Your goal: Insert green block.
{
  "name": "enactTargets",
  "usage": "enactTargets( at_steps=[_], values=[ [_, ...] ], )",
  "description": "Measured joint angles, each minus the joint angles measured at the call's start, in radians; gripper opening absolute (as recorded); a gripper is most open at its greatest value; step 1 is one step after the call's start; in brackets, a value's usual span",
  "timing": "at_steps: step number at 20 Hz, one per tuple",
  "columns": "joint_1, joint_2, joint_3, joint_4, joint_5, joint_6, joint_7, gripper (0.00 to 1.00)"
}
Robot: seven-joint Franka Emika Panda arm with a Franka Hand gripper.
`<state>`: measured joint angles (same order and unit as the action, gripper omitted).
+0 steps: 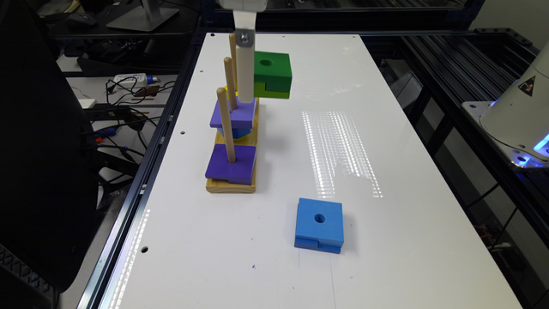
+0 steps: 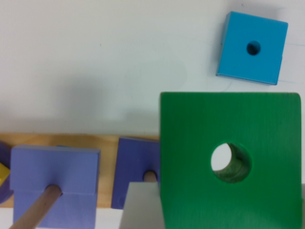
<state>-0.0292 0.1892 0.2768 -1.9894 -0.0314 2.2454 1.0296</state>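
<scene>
A white desk [image 1: 364, 141] inside a dark metal frame carries a wooden base [image 1: 240, 182] with three upright pegs, purple blocks [image 1: 230, 165] threaded on two. The claw [image 1: 246, 96] pinches the green block [image 1: 272, 74], held aloft just beside the pegs toward the exterior view's right. To insert it well, I judge its hole should be centred over the far peg [image 1: 233, 51], kept level, then lowered straight.

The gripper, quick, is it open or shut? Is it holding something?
Gripper: shut on the green block, held up in the air beside the wooden pegs.
</scene>
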Motion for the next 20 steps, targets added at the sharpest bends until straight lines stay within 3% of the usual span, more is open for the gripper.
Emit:
enactTargets(
  at_steps=[11, 20],
  values=[
    [-0.004, 0.03, 0.0, 0.0, -0.0098, 0.029, 0.0, 0.0],
    [-0.005, 0.032, 0.0, 0.0, -0.0112, 0.029, 0.0, 0.0]
  ],
)
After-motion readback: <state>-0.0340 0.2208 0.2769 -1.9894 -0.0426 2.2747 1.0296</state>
